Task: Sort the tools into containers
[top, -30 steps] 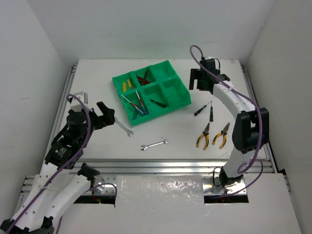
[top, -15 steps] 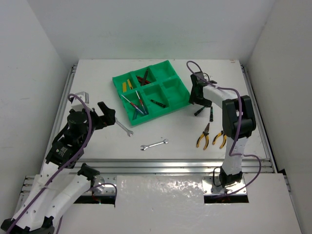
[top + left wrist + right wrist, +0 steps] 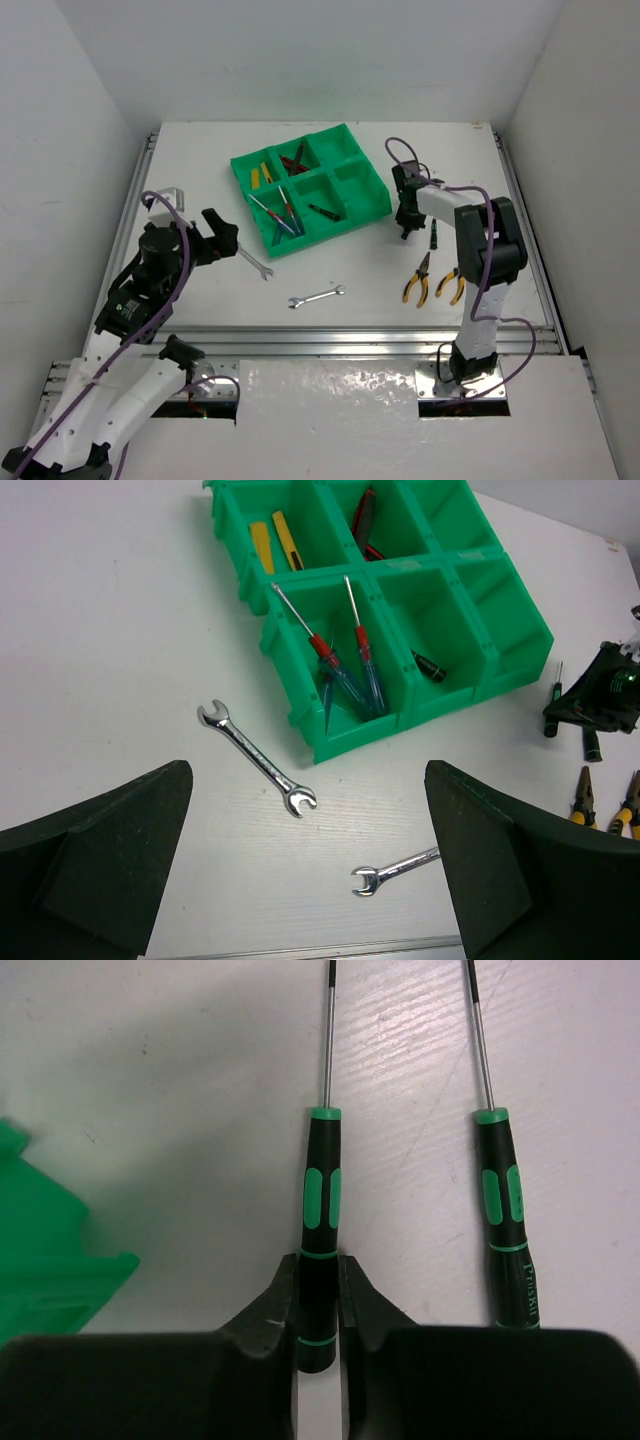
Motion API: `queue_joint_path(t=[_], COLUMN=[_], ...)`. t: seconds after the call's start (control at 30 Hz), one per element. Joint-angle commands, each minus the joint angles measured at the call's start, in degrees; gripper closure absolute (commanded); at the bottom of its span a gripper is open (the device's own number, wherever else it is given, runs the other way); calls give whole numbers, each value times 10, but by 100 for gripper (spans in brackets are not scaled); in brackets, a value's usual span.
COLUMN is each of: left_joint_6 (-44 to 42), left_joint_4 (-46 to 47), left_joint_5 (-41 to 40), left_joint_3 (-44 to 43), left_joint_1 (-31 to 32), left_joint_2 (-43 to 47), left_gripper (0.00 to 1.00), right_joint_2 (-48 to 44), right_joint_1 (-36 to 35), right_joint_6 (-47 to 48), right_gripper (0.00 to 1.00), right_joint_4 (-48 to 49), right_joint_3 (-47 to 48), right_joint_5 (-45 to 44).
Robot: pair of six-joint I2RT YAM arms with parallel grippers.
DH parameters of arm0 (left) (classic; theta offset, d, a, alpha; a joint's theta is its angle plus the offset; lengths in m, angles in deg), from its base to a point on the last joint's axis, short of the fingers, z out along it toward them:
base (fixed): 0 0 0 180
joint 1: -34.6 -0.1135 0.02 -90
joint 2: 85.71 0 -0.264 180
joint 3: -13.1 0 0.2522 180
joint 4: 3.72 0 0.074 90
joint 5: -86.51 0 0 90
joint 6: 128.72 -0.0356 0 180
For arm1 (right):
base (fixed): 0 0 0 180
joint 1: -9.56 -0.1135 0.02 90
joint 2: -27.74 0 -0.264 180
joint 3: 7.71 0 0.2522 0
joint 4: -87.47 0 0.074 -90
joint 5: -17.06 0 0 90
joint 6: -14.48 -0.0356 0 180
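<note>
My right gripper (image 3: pixel 319 1265) is shut on the black-and-green handle of a screwdriver (image 3: pixel 320 1200) that lies on the table, just right of the green tray (image 3: pixel 240 165). A second black-and-green screwdriver (image 3: pixel 505 1220) lies parallel beside it, untouched. The left gripper (image 3: pixel 310 880) stands open, hovering over two silver wrenches (image 3: pixel 255 757) (image 3: pixel 395 868) on the table. In the tray's compartments lie yellow knives (image 3: pixel 272 542), a red-handled tool (image 3: pixel 365 515), several thin screwdrivers (image 3: pixel 345 655) and one black screwdriver (image 3: pixel 428 666). Two yellow-handled pliers (image 3: pixel 418 278) (image 3: pixel 453 282) lie near the right arm.
The tray's corner (image 3: pixel 60 1260) sits close to the left of my right fingers. The two right-hand compartments (image 3: pixel 480 590) hold nothing that I can see. An aluminium rail (image 3: pixel 350 335) runs along the table's near edge.
The right arm came down from above the tray's right side to the table, and its jaws closed on the left screwdriver's handle. The left arm stayed still.
</note>
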Motion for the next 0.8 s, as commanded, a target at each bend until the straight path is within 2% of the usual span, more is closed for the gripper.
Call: queue_joint_path(t=[0.0, 0.03, 0.2, 0.27, 0.4, 0.5, 0.53, 0.63, 0.77], left_joint_6=[-10, -10, -11, -11, -11, -11, -11, -11, -11], left_joint_4=[25, 26, 27, 27, 28, 28, 27, 28, 28], left_joint_5=[8, 8, 10, 11, 13, 13, 13, 14, 15], left_joint_3=[2, 2, 2, 3, 3, 4, 4, 4, 3], left_joint_1=[-7, -7, -10, -11, -17, -18, -18, -18, -19], left_joint_2=[-4, -4, -5, -5, -6, -6, -6, -8, -5], left_gripper=[0, 0, 0, 0, 0, 0, 0, 0, 0], right_joint_2=[-23, -30, -107, -137, -193, -187, -168, -115, -58], right_joint_1=[2, 3, -1, -20, -57, -83, -89, -133, -146], right_joint_6=[-16, -15, 21, 86, 214, 317, 379, 474, 518], right_gripper=[92, 100, 100, 100, 100, 100, 100, 100, 100], right_joint_4=[17, 19, 37, 96, 201, 244, 241, 188, 126], right_joint_3=[-25, -28, -30, -51, -94, -93, -71, -10, 69], right_joint_5=[-1, -3, -16, 2, 93, 196, 283, 305, 332])
